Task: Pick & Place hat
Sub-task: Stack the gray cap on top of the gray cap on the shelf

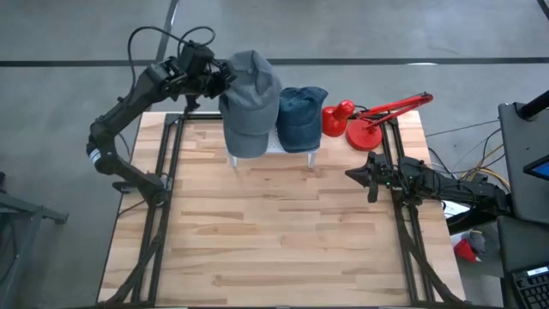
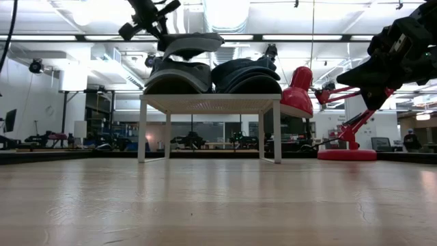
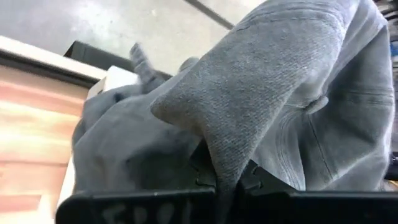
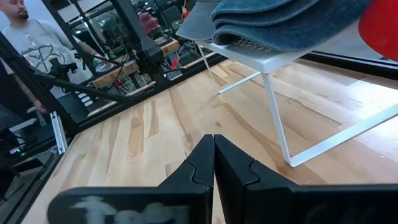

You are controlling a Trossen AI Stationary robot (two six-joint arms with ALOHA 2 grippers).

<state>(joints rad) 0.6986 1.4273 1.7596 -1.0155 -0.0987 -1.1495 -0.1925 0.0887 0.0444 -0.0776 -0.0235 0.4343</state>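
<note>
A grey cap (image 1: 250,101) is up over the white rack (image 1: 316,151) at the table's far edge. My left gripper (image 1: 214,75) is shut on the cap's far-left side. In the low view the cap (image 2: 191,44) sits above a second grey hat (image 2: 179,76) lying on the rack's top (image 2: 212,102); whether the two touch I cannot tell. A blue hat (image 1: 300,116) lies on the rack beside them. My right gripper (image 1: 353,174) waits shut, low over the table's right side. My left gripper holds the grey cap by a fold of its crown cloth (image 3: 225,155), pinched between the two fingers. It comes slanting down from the table's left, at the cap's far end. The cap is raised above the rack, with its brim (image 1: 244,142) toward the near edge.
A red desk lamp (image 1: 364,120) stands right of the rack at the far right corner. Bare wooden tabletop (image 1: 274,232) spreads from the rack to the near edge. Dark frame rails run along both sides. A person (image 4: 25,37) stands beyond the table in the right wrist view.
</note>
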